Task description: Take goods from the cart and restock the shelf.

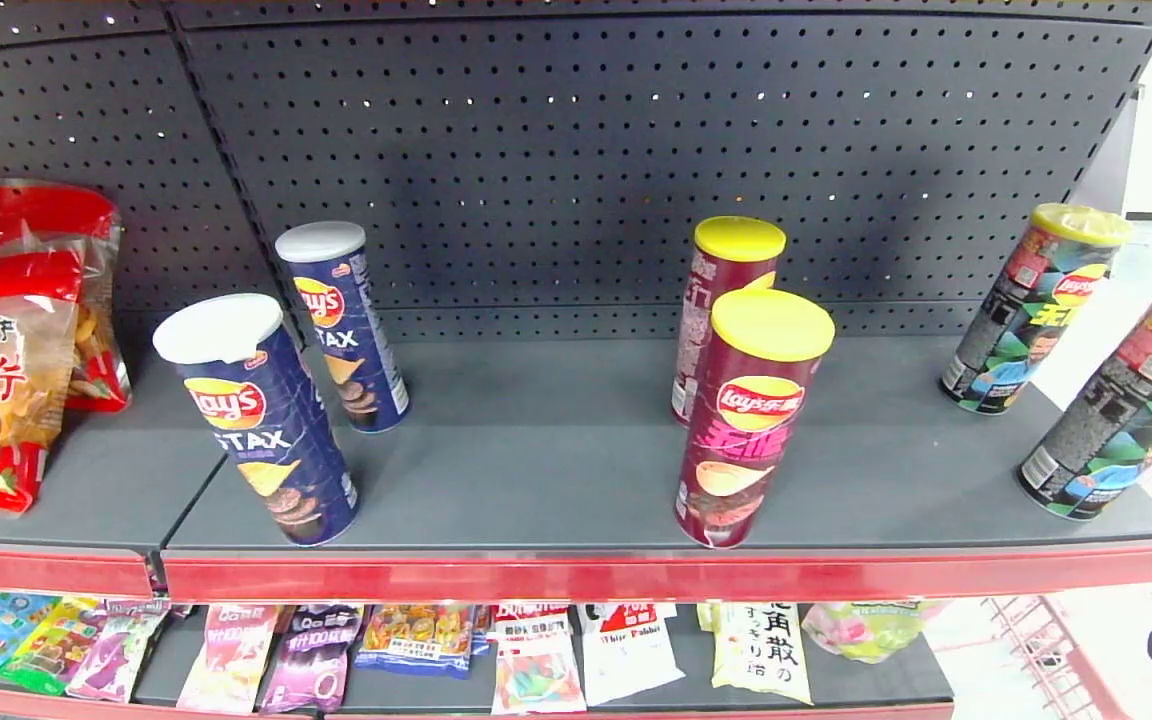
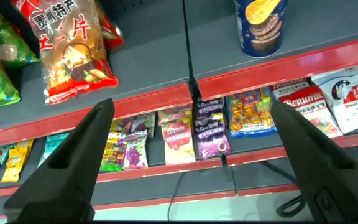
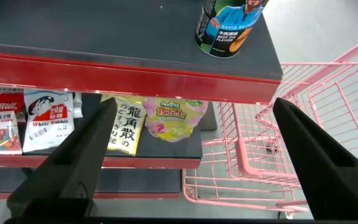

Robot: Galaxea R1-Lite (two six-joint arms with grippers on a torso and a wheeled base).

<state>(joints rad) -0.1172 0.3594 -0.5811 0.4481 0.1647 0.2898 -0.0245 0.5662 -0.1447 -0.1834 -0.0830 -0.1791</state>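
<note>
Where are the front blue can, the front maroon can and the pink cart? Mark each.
front blue can (image 1: 266, 440), head view, on its label mid-body.
front maroon can (image 1: 751, 420), head view, on its logo.
pink cart (image 3: 272, 149), right wrist view, on its wire basket.

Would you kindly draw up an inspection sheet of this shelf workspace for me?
Surface: grey metal shelf with red front edge.
Job's things: two dark blue crisp tubes with white lids, two maroon tubes with yellow lids, two black patterned tubes with yellow lids, all standing; pink wire cart at right.
Clutter: red snack bags at left; small packets on lower shelf.
Grippers: left gripper and right gripper open, empty.
Cables: thin dark cable below lower shelf.
Surroundings: dark perforated back panel.
</note>
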